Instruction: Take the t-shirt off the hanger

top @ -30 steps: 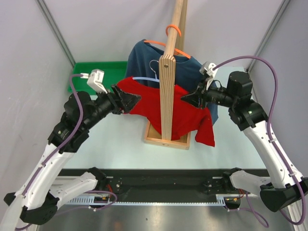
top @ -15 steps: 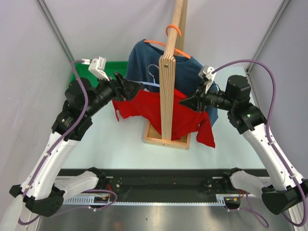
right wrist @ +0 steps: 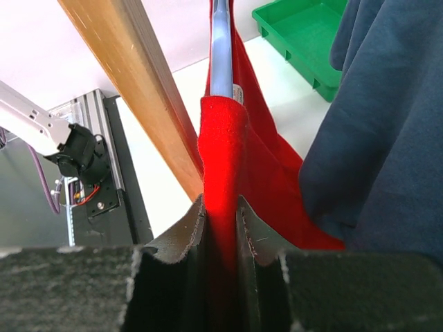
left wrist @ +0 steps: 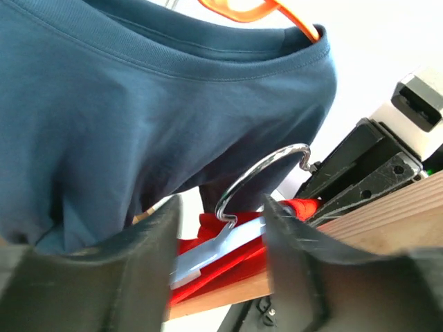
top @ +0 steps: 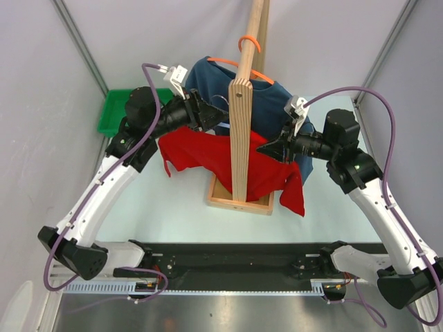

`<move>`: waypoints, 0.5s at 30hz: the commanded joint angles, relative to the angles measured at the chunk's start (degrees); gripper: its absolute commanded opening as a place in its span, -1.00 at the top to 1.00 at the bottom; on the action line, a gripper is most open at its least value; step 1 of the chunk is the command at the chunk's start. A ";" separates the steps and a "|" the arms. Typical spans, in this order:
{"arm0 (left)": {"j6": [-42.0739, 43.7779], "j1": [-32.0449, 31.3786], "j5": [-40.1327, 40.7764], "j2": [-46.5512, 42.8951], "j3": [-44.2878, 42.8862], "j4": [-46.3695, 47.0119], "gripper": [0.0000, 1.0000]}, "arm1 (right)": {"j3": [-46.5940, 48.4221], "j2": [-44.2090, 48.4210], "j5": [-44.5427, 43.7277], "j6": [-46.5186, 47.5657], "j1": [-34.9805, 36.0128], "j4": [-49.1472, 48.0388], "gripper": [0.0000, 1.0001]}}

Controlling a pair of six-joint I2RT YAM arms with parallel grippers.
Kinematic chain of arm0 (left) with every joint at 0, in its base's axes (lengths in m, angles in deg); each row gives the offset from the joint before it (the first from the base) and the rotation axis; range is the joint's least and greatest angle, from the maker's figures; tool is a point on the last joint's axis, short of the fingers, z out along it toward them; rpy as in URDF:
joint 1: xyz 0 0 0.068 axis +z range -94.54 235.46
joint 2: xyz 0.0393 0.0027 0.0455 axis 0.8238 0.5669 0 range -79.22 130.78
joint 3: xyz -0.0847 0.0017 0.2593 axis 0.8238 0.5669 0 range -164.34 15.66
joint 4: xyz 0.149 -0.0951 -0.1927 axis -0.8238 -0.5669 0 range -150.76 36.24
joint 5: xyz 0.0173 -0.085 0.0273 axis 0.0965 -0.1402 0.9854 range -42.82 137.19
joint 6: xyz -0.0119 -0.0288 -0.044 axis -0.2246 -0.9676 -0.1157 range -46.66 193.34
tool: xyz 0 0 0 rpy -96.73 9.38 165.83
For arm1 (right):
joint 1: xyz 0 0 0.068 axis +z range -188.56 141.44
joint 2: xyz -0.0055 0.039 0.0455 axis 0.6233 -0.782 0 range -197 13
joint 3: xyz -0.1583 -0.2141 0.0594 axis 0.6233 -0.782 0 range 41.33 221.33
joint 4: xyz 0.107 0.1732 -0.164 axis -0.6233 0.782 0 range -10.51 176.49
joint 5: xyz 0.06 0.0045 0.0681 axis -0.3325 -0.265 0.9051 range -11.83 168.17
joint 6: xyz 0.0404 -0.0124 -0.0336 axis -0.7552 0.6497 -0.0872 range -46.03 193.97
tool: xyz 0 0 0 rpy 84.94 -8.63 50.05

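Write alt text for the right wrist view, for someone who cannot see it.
The right gripper is pinched shut on a fold of the red t-shirt, which is draped over a pale blue hanger. A slanted wooden post stands to its left, a navy t-shirt hangs at right, and a green bin lies beyond.

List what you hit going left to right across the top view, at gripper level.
tray → left gripper → post → right gripper. The red shirt and blue shirt span the middle behind the post, so both are left out.
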 commanded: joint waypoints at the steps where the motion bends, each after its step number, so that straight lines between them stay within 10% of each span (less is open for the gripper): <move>1: -1.58 -0.18 -4.11 -0.18 -0.44 5.76 0.10 | 2.20 2.19 1.05 -1.23 0.65 -5.90 1.00; 4: -1.85 -1.06 -2.63 0.18 -0.09 5.59 0.78 | 2.11 2.37 0.26 -2.55 1.35 -6.60 1.00; 10: -0.70 -3.87 8.60 -2.01 0.62 1.81 0.99 | 3.16 2.28 -6.75 -5.53 4.86 -5.73 0.94; 15: -2.29 -5.36 21.97 -6.49 1.32 -1.35 0.99 | 4.66 3.94 -20.29 -10.54 8.20 2.43 -0.28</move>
